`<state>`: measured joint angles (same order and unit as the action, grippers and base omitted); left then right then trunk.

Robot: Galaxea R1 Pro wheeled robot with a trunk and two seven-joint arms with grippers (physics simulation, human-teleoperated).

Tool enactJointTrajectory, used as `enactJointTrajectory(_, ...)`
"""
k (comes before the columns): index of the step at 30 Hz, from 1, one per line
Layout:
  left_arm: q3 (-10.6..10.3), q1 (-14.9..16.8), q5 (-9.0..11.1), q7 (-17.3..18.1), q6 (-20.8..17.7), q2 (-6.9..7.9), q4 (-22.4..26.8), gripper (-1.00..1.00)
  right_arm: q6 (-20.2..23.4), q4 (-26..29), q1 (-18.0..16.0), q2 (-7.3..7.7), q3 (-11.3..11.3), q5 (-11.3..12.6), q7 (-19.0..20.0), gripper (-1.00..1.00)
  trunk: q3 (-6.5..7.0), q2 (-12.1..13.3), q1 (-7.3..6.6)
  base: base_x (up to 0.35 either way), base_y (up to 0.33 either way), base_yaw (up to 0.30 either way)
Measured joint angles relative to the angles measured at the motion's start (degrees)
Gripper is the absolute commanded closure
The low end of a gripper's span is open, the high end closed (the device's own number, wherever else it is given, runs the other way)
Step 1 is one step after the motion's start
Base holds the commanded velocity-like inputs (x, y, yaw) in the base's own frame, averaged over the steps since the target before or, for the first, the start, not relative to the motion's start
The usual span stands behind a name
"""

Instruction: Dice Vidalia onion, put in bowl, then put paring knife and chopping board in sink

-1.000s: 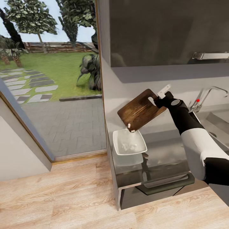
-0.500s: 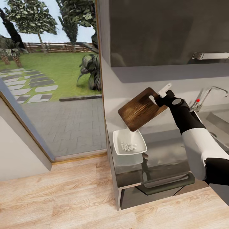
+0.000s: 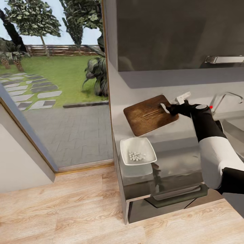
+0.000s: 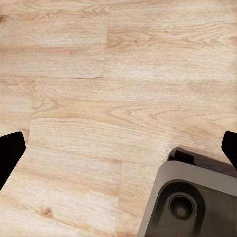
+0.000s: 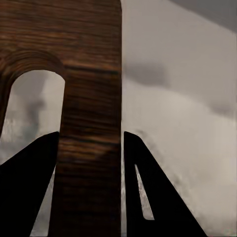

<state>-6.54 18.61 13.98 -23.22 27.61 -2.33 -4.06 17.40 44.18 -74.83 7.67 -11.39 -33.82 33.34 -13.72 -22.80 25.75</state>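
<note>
- The right hand, black-fingered on a black-and-white arm, grips the brown wooden rectangular chopping board at its handle end, holding it up in the air above the long smooth grey bench.
- In the right wrist view the two dark fingers press on either side of the wooden strip beside the board's oblong slot.
- The board is tilted only a little, its free end pointing left and its face turned up towards the head camera; it hangs beyond the bowl, towards the wall, and apart from it.
- The white shallow square bowl with rounded corners sits on the bench near its left end, holding a small heap of white diced onion pieces.
- At the far right, the chrome tap with its small red knob stands behind the right arm, and part of the stainless-steel sink shows beside it.
- The left hand's dark fingertips appear at opposite edges of the left wrist view, spread wide with nothing between them, above the pale wooden floor and a corner of the robot's grey base.
- To the left of the bench a big window looks onto a green lawn with trees.
</note>
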Motion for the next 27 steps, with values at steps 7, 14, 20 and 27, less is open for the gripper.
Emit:
enactJointTrajectory(7,-0.01,-0.01,-0.01,0.00,0.00,-0.06,0.01,-1.00,2.22,-0.19,-0.01,2.79,-4.56,5.06,5.87,1.00,0.01,-0.01,0.00,0.000,0.000,0.000)
enactJointTrajectory(14,-0.01,0.00,0.00,0.00,0.01,-0.16,0.00,-1.00,2.30,-2.22,-0.01,3.83,-6.05,6.24,6.58,1.00,0.00,0.00,0.00,0.000,0.000,0.000)
enactJointTrajectory(20,-0.06,0.00,0.00,0.00,-0.01,-0.26,0.00,-1.00,2.28,-2.89,0.00,4.98,-6.16,6.32,6.63,1.00,0.00,0.00,0.00,0.000,0.000,0.000)
enactJointTrajectory(27,-0.09,-0.01,0.00,0.02,-0.03,-0.50,0.02,-1.00,2.09,-5.35,-0.01,5.18,-6.11,6.27,6.55,1.00,0.00,0.00,0.01,-0.058,-0.171,0.000)
